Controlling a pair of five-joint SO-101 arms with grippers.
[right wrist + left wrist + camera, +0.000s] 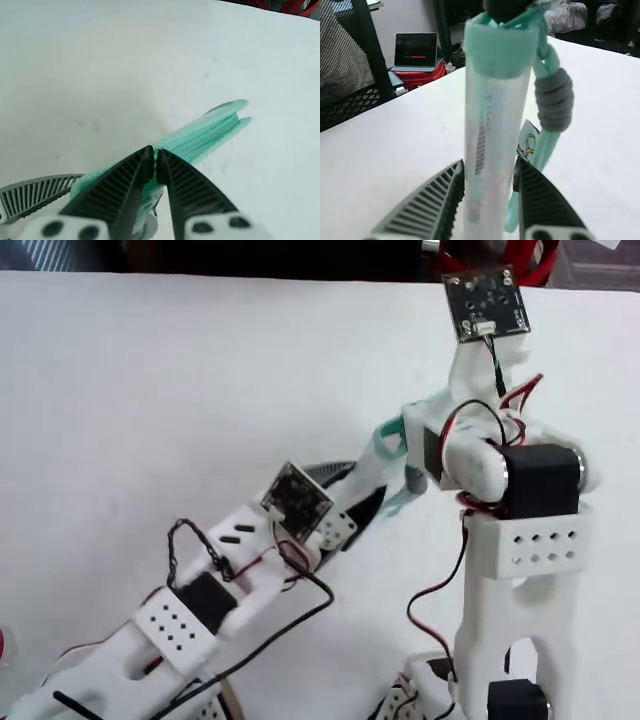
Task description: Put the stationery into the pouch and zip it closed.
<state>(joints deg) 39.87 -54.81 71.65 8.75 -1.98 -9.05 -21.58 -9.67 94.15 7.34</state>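
Observation:
A slim pouch point(495, 115) of clear plastic with mint-green zip tape is held up off the white table point(150, 390) between both arms. My left gripper point(487, 172) is shut on its clear body, one ribbed finger on each side. A grey padded pull point(555, 100) on a mint cord hangs beside the pouch. My right gripper point(154, 152) is shut on the mint zip edge point(210, 127). In the high view the pouch point(383, 445) sits between the left gripper point(362, 498) and the right gripper point(408, 445). The stationery is hidden.
Beyond the table's far edge stand a black mesh chair point(345, 75) and a small screen on a red box point(415, 50). Red items point(530, 260) lie past the table's back right corner. The right arm's base point(515, 640) stands at the front right.

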